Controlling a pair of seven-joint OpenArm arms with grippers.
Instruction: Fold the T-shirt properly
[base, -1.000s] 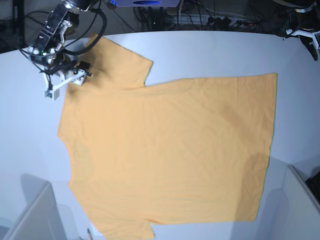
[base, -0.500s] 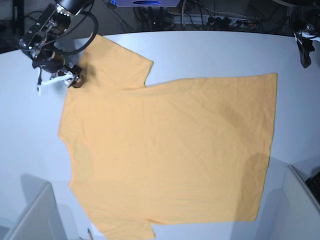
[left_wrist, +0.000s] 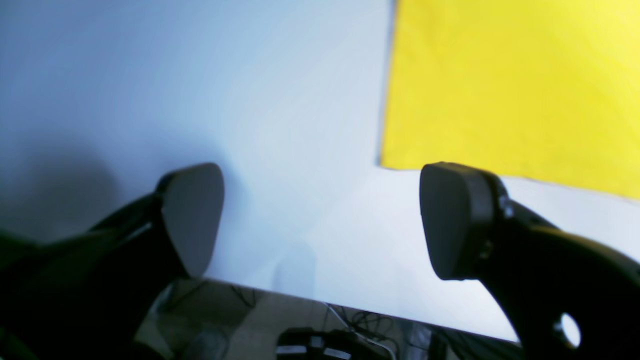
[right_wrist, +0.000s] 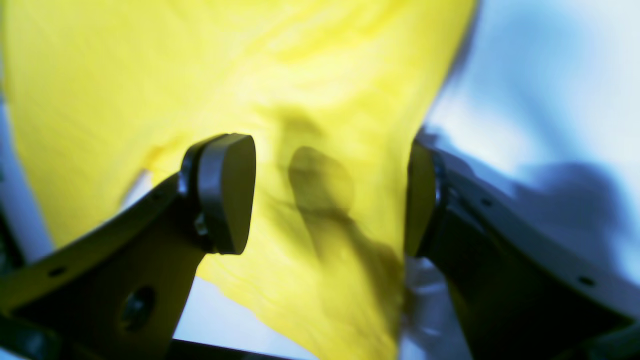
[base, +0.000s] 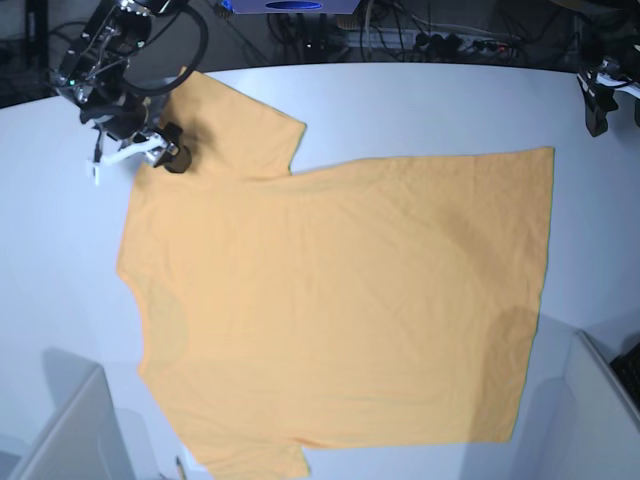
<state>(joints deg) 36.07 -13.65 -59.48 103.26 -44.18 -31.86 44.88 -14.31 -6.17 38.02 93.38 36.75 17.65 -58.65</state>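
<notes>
The T-shirt (base: 330, 300) lies spread flat on the white surface (base: 430, 100), one sleeve pointing to the far left corner of the base view and the hem running down the right side.

The right gripper (right_wrist: 325, 195) hangs over that far sleeve with its jaws wide apart and nothing between them but cloth below; the sleeve's edge runs close by one finger. The left gripper (left_wrist: 320, 220) is also wide open and empty, over bare surface just off a corner of the shirt, near the surface's far edge.

The step in hand looks like taking hold for the first fold. To do it well, each gripper should come down on an edge or corner, not the middle of the cloth, and pinch only the layers meant to travel (a pinch too deep drags the whole shirt). The two should then lift and move together so the fold line stays straight.

Much is unclear. Both wrist views are blurred and their colour runs to bright yellow. The near sleeve is cut off at the bottom of the base view. No print or tag shows. In the base view the left gripper is small and partly cut by the frame.
</notes>
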